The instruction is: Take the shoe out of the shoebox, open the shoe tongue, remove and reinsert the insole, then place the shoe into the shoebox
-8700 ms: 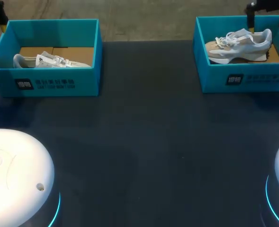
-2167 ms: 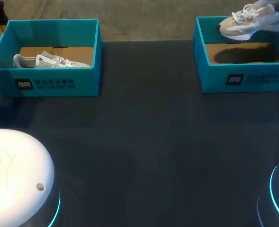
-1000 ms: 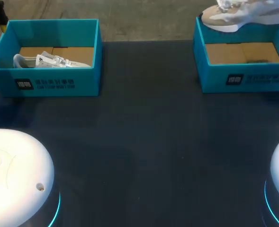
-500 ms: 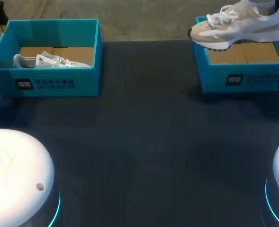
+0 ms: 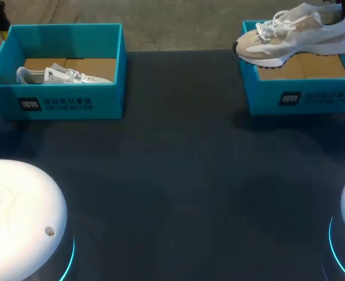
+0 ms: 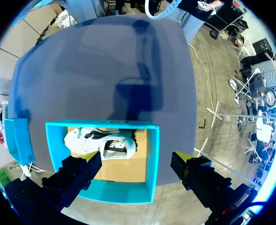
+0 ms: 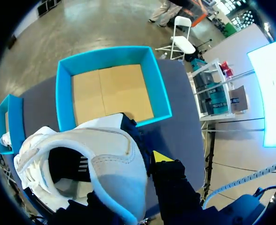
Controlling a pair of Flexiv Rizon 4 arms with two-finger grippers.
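A beige and white shoe (image 5: 290, 36) hangs over the right teal shoebox (image 5: 301, 96), its toe past the box's left wall. In the right wrist view my right gripper (image 7: 128, 180) is shut on the shoe (image 7: 98, 161) at the heel. One yellow fingertip (image 7: 160, 156) shows beside the heel and the other is hidden behind it. That box's cardboard floor (image 7: 110, 91) is bare. My left gripper (image 6: 135, 164) stands open above the left teal shoebox (image 6: 152, 154), which holds a white shoe (image 6: 102, 143). In the head view only that gripper's yellow tip (image 5: 4, 28) shows, behind the left box (image 5: 55, 102).
The white shoe (image 5: 61, 75) lies flat in the left box. Two white robot bases (image 5: 20, 216) stand at the table's near corners. The dark tabletop (image 5: 178, 164) stretches between the boxes and the bases.
The right gripper has lifted the shoe up out of the right box, and it now hangs above the box. The left arm has not moved.
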